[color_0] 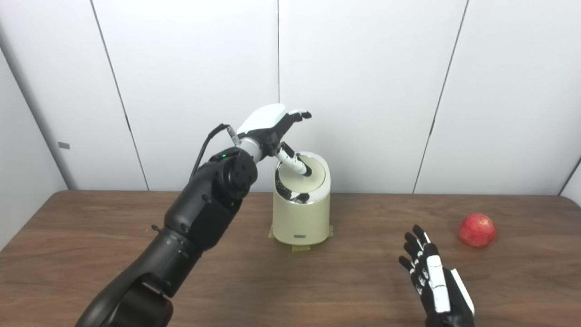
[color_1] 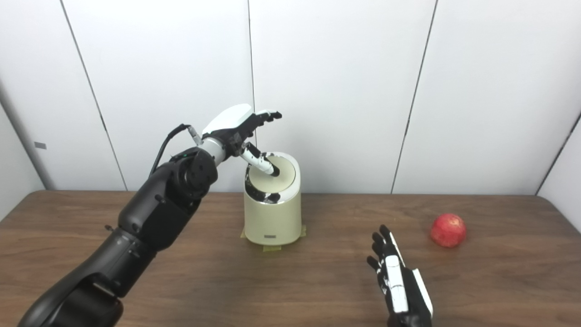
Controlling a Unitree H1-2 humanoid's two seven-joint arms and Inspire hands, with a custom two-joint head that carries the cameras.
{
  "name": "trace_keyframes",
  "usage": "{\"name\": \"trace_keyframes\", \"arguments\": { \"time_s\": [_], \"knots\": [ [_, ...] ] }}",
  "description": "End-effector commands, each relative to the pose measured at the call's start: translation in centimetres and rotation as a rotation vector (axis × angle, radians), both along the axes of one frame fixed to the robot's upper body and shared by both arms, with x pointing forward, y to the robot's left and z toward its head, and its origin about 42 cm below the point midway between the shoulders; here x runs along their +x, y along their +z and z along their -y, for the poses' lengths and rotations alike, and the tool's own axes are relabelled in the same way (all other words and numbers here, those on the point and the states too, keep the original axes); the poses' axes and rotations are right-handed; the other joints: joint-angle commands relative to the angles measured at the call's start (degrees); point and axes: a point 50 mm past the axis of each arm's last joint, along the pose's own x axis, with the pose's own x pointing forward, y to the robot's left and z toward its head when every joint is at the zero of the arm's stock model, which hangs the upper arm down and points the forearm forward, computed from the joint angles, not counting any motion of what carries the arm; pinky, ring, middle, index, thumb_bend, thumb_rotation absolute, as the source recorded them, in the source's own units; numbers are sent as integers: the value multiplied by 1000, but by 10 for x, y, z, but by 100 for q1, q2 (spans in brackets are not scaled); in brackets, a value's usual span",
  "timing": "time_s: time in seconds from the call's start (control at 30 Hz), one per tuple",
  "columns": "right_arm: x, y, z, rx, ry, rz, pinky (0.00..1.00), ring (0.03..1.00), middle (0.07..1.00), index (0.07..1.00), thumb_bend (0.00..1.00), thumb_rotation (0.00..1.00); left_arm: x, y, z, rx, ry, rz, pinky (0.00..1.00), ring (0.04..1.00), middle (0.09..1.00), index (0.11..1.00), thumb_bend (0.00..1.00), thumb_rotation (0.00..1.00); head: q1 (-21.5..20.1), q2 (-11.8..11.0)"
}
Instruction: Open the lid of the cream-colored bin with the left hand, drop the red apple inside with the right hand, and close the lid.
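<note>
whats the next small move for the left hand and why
Probably press down with the thumb of the left hand, which sits on the lid. The lid looks shut on the bin, the apple lies on the table, and the right hand is open, short of it.

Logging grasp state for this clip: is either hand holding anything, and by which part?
Nothing is held. The left hand is open, thumb tip on the bin's lid; the right hand is open, apart from the red apple.
</note>
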Motion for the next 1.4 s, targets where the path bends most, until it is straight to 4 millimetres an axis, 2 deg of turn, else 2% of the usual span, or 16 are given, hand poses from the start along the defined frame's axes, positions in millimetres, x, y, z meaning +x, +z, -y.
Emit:
{"name": "trace_keyframes", "arguments": {
  "time_s": [0.0,0.23,0.43,1.0,1.37],
  "knots": [
    [9,21,-1,-12,16,94,920,973,965,974,630,991,2,38,6,22,-19,126,761,893,918,908,926,108,14,12],
    [9,22,-2,-18,17,91,918,967,963,975,640,985,4,24,12,93,-29,137,784,899,926,905,949,111,4,18],
    [10,24,-3,-12,17,94,915,965,959,970,641,974,7,13,14,172,-39,176,781,872,895,892,956,123,-7,-13],
    [10,24,0,2,18,96,935,971,964,977,645,978,3,10,13,212,-45,184,821,887,909,908,950,127,28,-14],
    [9,26,2,0,20,106,941,975,965,979,642,977,-1,-4,15,382,-66,223,849,901,906,914,948,107,28,4]
  ]
}}
